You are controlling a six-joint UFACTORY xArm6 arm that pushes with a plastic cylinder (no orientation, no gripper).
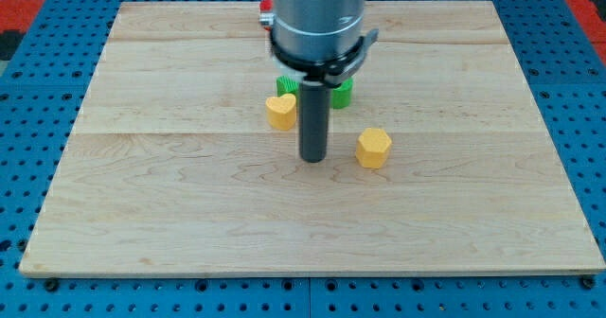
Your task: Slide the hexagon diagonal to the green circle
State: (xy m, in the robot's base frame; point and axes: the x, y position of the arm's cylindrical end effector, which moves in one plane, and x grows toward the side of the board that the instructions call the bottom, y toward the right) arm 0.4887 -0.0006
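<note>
A yellow hexagon block (373, 148) lies right of the board's middle. My tip (313, 158) rests on the board just left of it, with a small gap between them. A yellow heart block (279, 111) sits up and left of the tip, close to the rod. Behind the rod are two green blocks: one (342, 93) shows at the rod's right and one (286, 86) at its left, both partly hidden, so their shapes are unclear. The arm's body hides the board's top middle.
The wooden board (142, 195) lies on a blue perforated table (28, 91). A bit of a red thing (266, 8) shows at the board's top edge, left of the arm.
</note>
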